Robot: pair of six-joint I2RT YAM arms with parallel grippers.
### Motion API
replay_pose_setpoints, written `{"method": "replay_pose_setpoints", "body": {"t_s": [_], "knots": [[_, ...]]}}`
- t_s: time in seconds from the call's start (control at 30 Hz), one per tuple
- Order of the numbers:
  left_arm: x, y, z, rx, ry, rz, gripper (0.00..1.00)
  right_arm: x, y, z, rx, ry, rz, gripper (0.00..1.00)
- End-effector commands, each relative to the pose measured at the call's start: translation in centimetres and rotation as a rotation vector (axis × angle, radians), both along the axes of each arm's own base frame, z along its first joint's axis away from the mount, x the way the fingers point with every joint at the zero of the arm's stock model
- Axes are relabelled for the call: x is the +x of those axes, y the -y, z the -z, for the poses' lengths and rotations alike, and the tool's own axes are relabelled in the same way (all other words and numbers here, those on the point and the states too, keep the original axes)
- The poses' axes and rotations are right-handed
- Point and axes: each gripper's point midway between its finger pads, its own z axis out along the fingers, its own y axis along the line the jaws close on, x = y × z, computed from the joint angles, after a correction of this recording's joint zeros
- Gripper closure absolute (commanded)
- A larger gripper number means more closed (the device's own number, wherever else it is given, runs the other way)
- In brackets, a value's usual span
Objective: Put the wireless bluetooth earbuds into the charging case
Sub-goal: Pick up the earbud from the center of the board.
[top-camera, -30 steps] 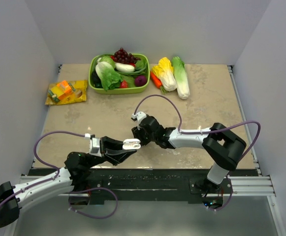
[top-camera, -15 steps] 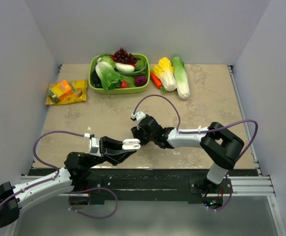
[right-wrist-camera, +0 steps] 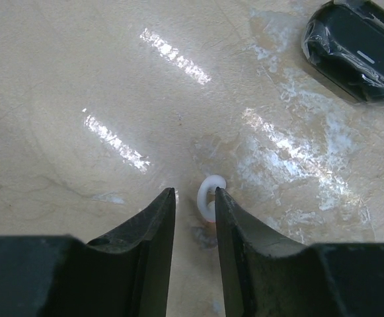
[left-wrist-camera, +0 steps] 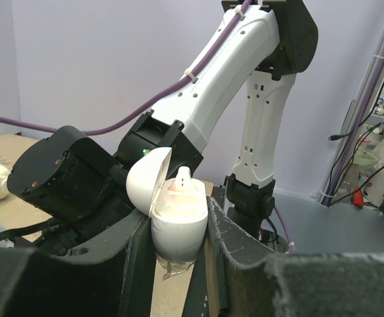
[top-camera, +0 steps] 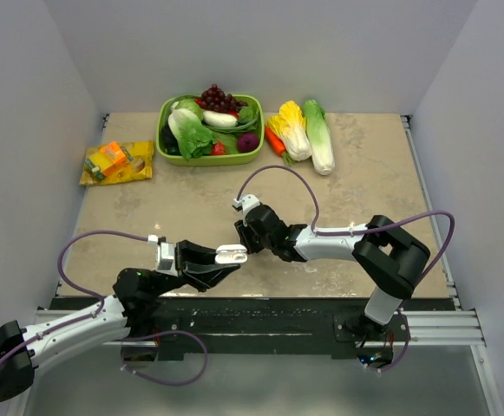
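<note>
My left gripper [top-camera: 226, 260] is shut on a white charging case [top-camera: 232, 254] and holds it above the table's near edge. In the left wrist view the case [left-wrist-camera: 178, 221] stands upright between the fingers [left-wrist-camera: 238, 244] with its lid hinged open to the left. One white earbud [left-wrist-camera: 180, 179] pokes out of its top. My right gripper [right-wrist-camera: 195, 193] points down at the table just beyond the case. A second white earbud [right-wrist-camera: 208, 197] lies on the table between its fingers. That earbud touches the right finger, and a gap separates it from the left finger.
A black case [right-wrist-camera: 353, 49] wrapped in clear film lies on the table a little beyond the right gripper. At the back stand a green basket [top-camera: 210, 159] of vegetables, loose cabbages and a carrot [top-camera: 308, 134], and a yellow snack packet [top-camera: 117, 162].
The right gripper's jaws have narrowed around the white earbud on the table and its wrist has shifted slightly. The left arm has held still with the case.
</note>
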Motion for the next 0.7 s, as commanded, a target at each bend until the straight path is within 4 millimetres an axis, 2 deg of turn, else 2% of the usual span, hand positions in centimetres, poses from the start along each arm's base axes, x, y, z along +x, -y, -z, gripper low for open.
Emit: {"method": "replay_pose_setpoints", "body": {"t_s": [0.0,0.2,0.67], "knots": [[-0.47,-0.44,3.64,0.029,-0.032,0.007,1.0,0.76,0.27,-0.74,-0.012,0.029,0.03,0.68],[-0.46,-0.4,3.75,0.031,-0.037,0.008,1.0,0.9,0.53,-0.56,-0.023,0.032,0.042,0.72],[-0.47,-0.39,3.79,0.033,-0.036,0.009,1.0,1.15,0.99,-0.09,-0.05,0.035,0.063,0.74]]}}
